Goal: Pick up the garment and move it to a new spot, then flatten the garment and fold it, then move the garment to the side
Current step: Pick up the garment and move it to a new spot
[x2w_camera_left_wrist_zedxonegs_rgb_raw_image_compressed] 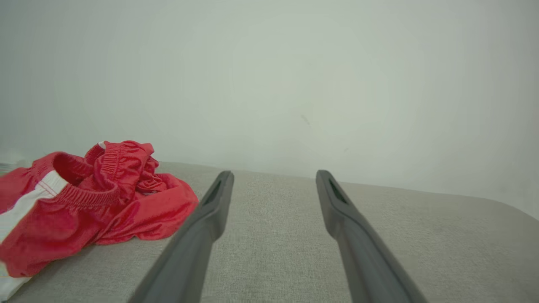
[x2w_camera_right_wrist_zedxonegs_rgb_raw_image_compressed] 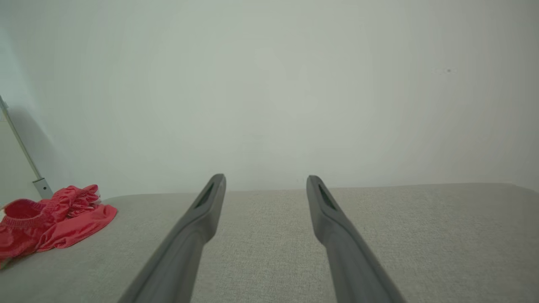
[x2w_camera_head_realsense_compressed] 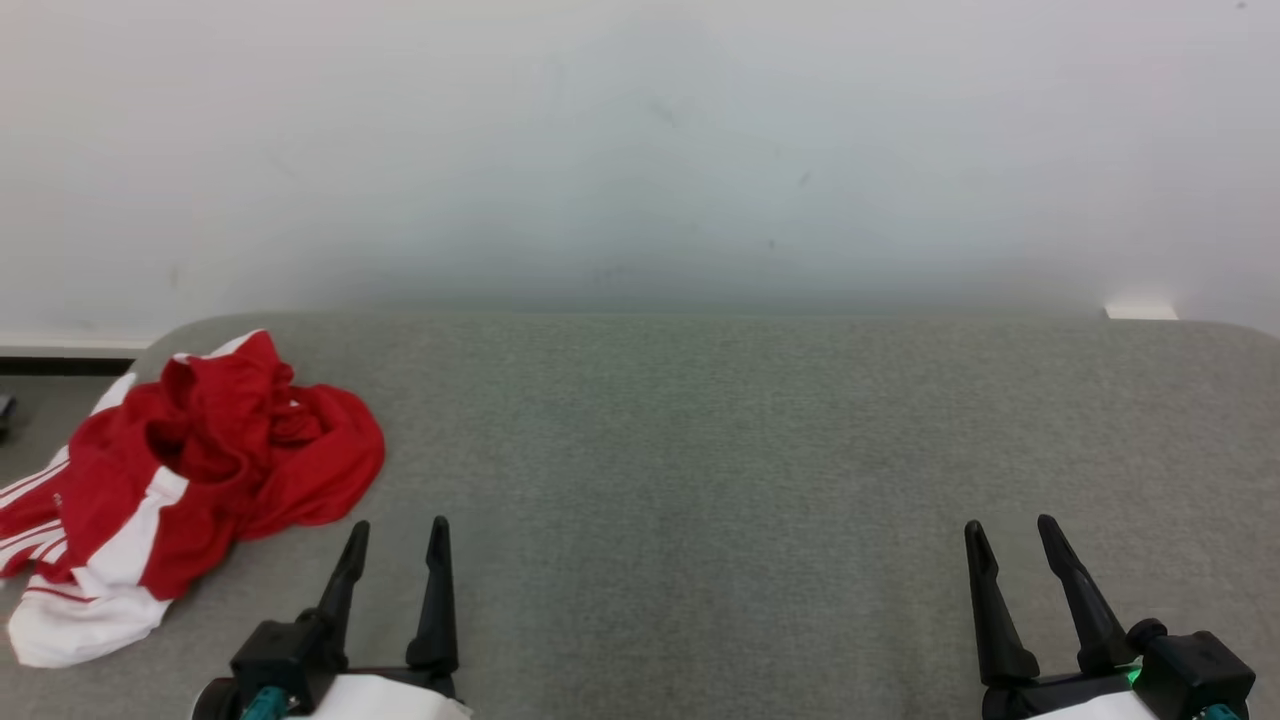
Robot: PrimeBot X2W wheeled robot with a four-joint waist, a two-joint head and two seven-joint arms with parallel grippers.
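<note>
**Now lying crumpled at nine o'clock: red shorts, both grippers gaping wide**

Over at the nine o'clock side of the grey fabric-covered surface, a pair of red-and-white shorts is lying in a loose heap. The elastic waistband is bunching up on top, and the white side panels are trailing toward seven o'clock, where the cloth is spilling past the rounded edge of the surface. Nothing is touching the shorts.

The left gripper is sitting at seven o'clock in the head view, with its two dark fingers pointing toward twelve and standing well apart, holding nothing. The shorts are lying near it, at about ten o'clock from its fingertips, with a strip of bare grey fabric showing between them. In the left wrist view the same heap is resting at nine o'clock, just beside the left-hand finger.

The right gripper is sitting at five o'clock in the head view, likewise spread open and empty, and is hovering well apart from the shorts. In the right wrist view they are showing at eight o'clock.

A pale wall is rising behind the surface at twelve o'clock.
</note>
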